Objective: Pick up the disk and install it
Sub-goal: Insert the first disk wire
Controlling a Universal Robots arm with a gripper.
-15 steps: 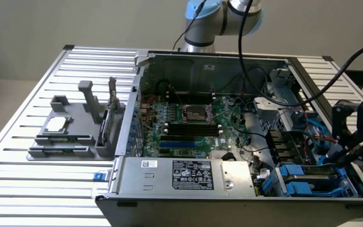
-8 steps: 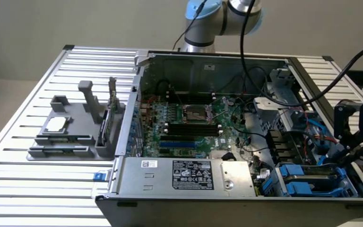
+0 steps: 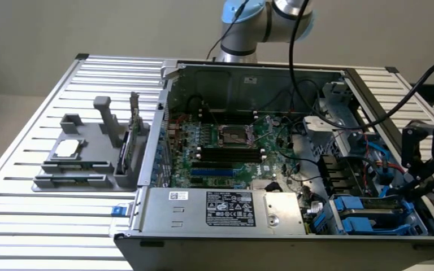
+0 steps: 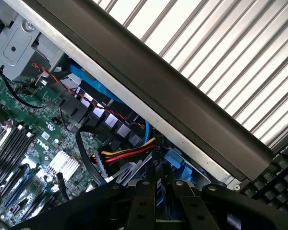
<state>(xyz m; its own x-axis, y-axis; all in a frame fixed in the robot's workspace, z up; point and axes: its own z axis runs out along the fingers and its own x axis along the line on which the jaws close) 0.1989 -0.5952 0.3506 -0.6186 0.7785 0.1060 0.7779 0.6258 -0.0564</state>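
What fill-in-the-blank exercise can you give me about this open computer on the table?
1. The motherboard inside the computer case is coloured ____.
2. The gripper hangs over the case's end at the exterior view's ____.
3. The square chip lies on a grey fixture ____ the case.
4. The plastic drive brackets near the gripper are coloured ____.
Missing words: green; right; outside; blue.
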